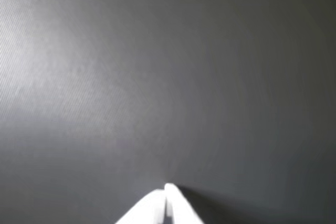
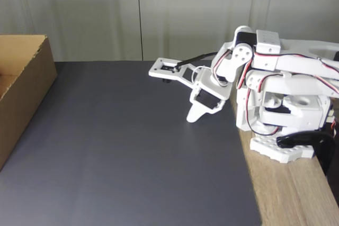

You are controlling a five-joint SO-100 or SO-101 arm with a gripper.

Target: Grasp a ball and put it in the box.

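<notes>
My white gripper (image 2: 192,118) hangs folded close to the arm's base at the right of the fixed view, its tip pointing nearly sideways just above the dark mat, fingers closed together with nothing between them. In the wrist view the two white fingertips (image 1: 169,188) meet at the bottom edge over bare grey mat. The brown cardboard box (image 2: 29,86) stands at the far left of the fixed view, open at the top, well away from the gripper. The ball is out of view.
A dark grey mat (image 2: 122,152) covers most of the table. A strip of bare wooden tabletop (image 2: 288,194) runs along the right, where the arm's white base (image 2: 280,149) is mounted. A pale wall stands behind.
</notes>
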